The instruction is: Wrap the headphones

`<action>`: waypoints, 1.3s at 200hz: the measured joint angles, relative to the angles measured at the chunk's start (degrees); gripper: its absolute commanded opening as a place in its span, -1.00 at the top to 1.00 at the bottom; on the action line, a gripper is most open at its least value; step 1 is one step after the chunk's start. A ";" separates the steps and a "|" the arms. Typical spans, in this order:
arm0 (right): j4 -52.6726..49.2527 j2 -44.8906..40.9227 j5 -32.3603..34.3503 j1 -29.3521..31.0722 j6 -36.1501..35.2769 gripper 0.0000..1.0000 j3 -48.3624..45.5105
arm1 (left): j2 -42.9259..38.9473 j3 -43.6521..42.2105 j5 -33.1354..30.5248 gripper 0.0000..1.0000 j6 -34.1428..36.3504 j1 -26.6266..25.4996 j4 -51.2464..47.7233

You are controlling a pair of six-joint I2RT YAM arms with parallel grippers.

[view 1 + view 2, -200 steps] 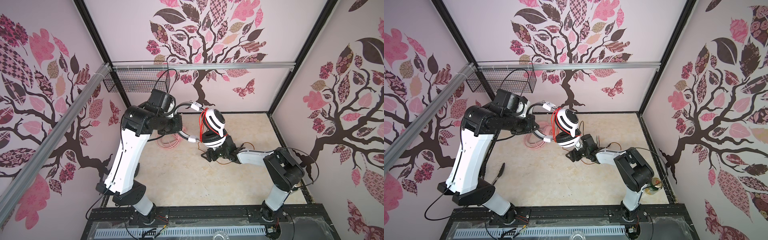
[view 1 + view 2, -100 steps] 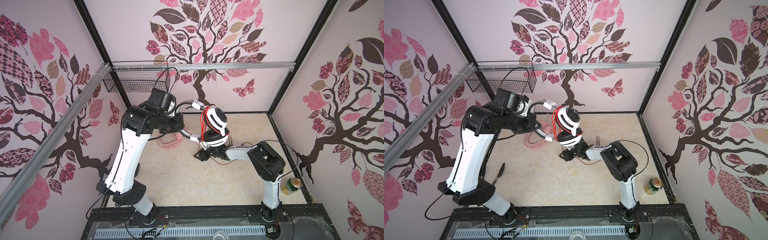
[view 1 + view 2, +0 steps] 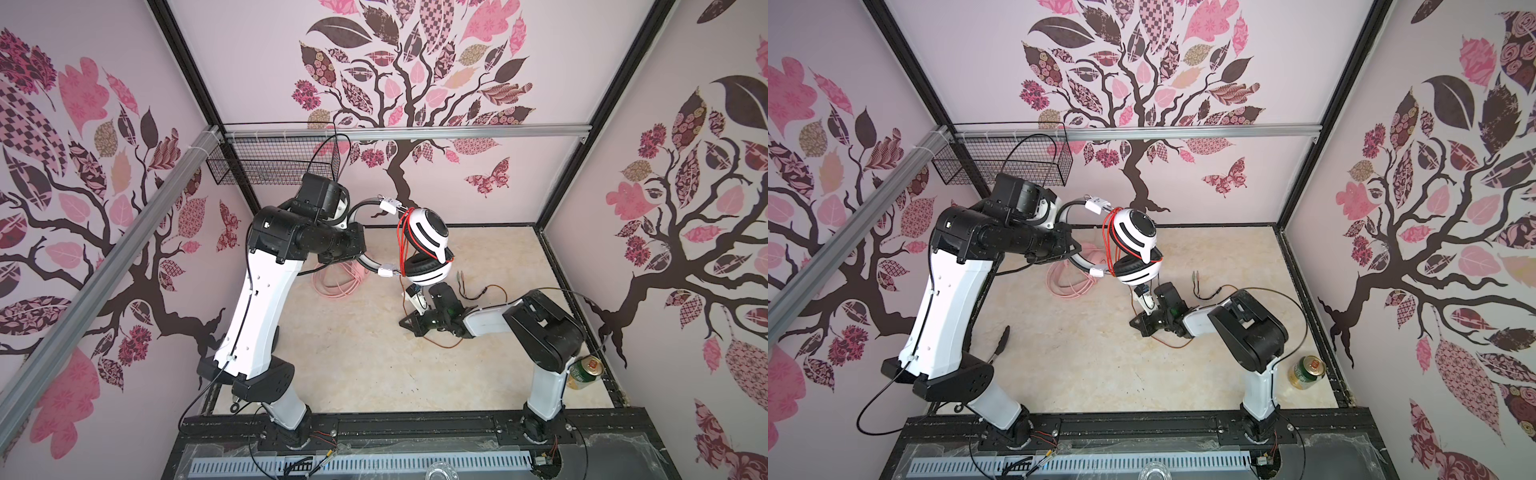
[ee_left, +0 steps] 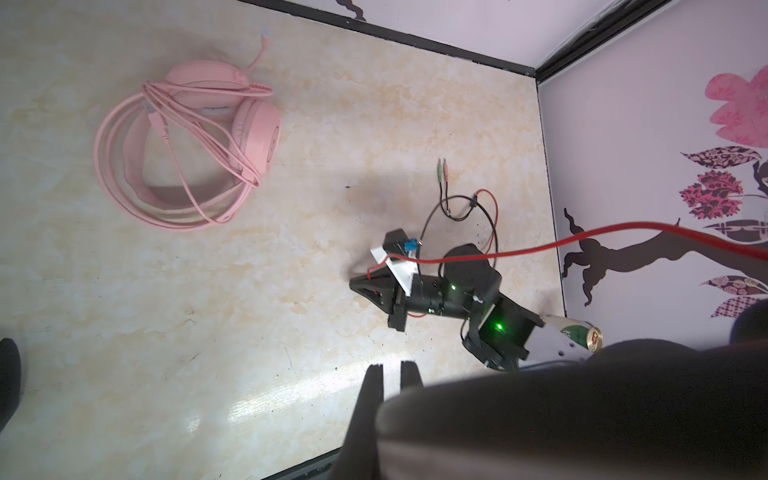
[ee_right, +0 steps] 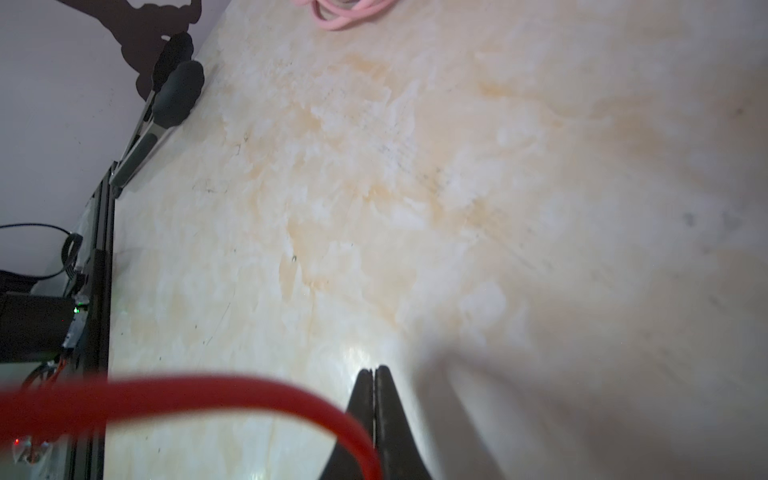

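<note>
- The left gripper is closed on the headband of the white-and-black headphones and holds them in the air above the back half of the surface
- The right gripper is low over the surface, jaws pressed together, pinching the orange-red cable
- The pink headphones lie flat near the back left corner, with their cable coiled on them

A robot lab cell: tree-decal walls, aluminium rail, marble-print tabletop.
</note>
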 measured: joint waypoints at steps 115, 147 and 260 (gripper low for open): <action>-17.49 -40.22 7.41 0.55 -3.04 1.00 -15.74 | -2.19 -6.56 -9.77 1.00 -0.11 2.89 -0.87; -24.48 -44.78 13.44 7.54 -3.72 1.00 -15.82 | -1.95 -9.29 -10.38 1.00 -1.16 3.56 -0.11; -31.56 -36.11 27.54 32.48 -3.13 1.00 -6.80 | 0.09 -13.64 1.40 1.00 -3.69 6.01 5.77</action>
